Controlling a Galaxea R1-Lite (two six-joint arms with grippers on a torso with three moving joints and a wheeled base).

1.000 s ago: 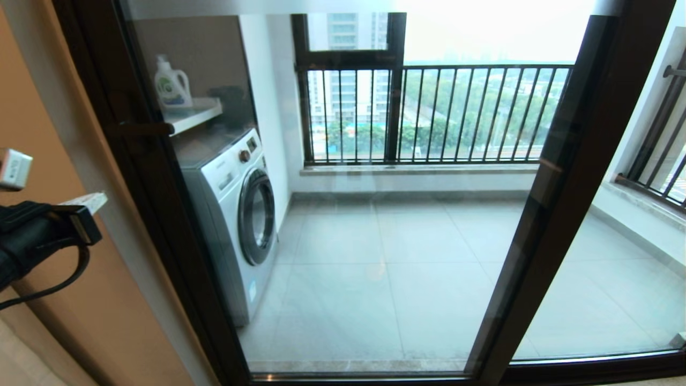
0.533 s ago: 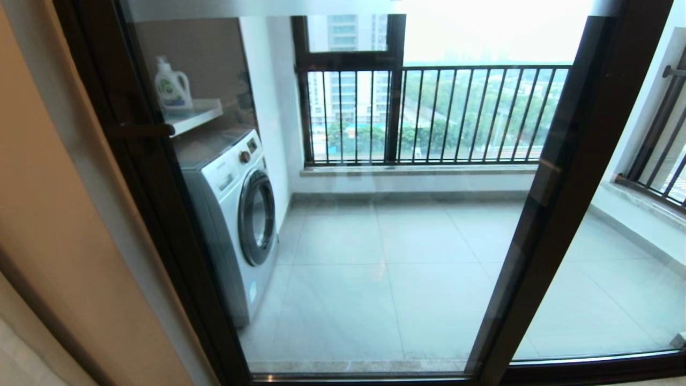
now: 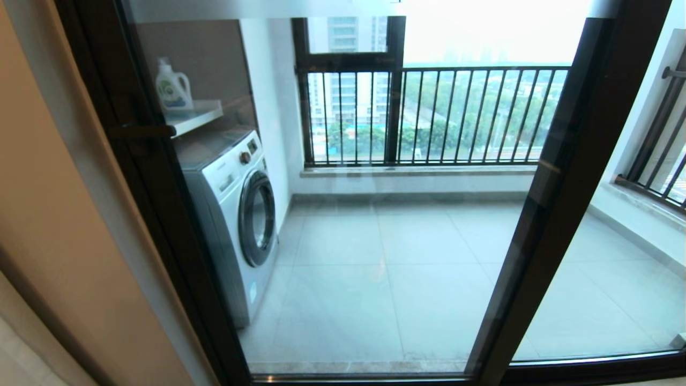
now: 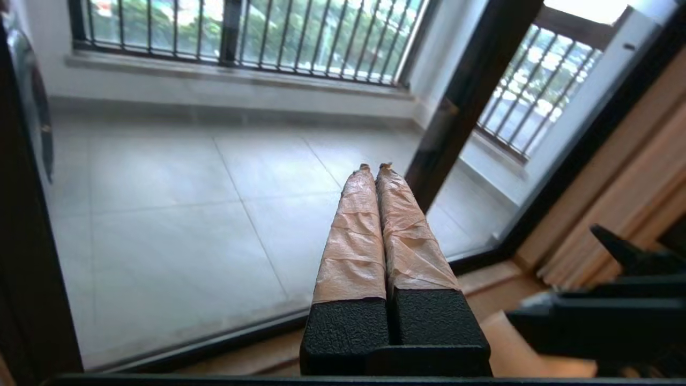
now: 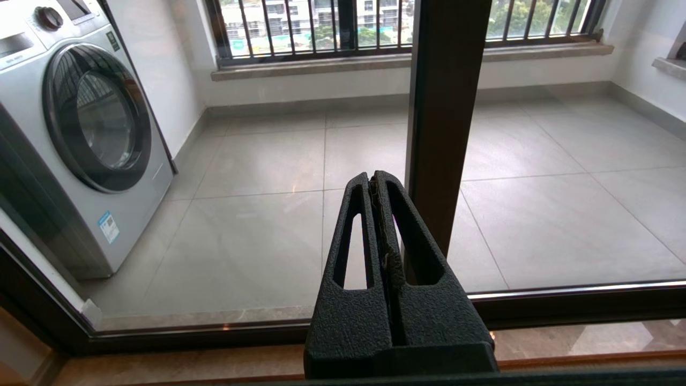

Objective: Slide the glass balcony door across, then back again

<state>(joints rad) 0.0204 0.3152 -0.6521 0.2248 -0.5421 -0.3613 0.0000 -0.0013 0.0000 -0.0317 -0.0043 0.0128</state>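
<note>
The glass balcony door [image 3: 364, 257] fills the head view, a clear pane in a dark brown frame. Its short dark bar handle [image 3: 142, 130] sits on the left upright, hard against the beige wall. Its bottom rail [image 3: 353, 376] runs along the floor. Neither gripper shows in the head view. My left gripper [image 4: 375, 167], with tape-wrapped fingers [image 4: 353, 236], is shut on nothing and hangs low before the glass, beside a dark upright [image 4: 466, 102]. My right gripper [image 5: 373, 177] is also shut and empty, just in front of an upright [image 5: 439, 118].
Behind the glass stand a washing machine [image 3: 236, 214], a shelf [image 3: 195, 115] with a detergent bottle [image 3: 171, 88], and the barred window [image 3: 429, 112]. A beige wall [image 3: 53, 214] borders the door on the left. A black arm part [image 4: 605, 316] lies near the left gripper.
The left arm, seen at the left edge of the head view a second ago, has dropped out of that view. The door has not shifted.
</note>
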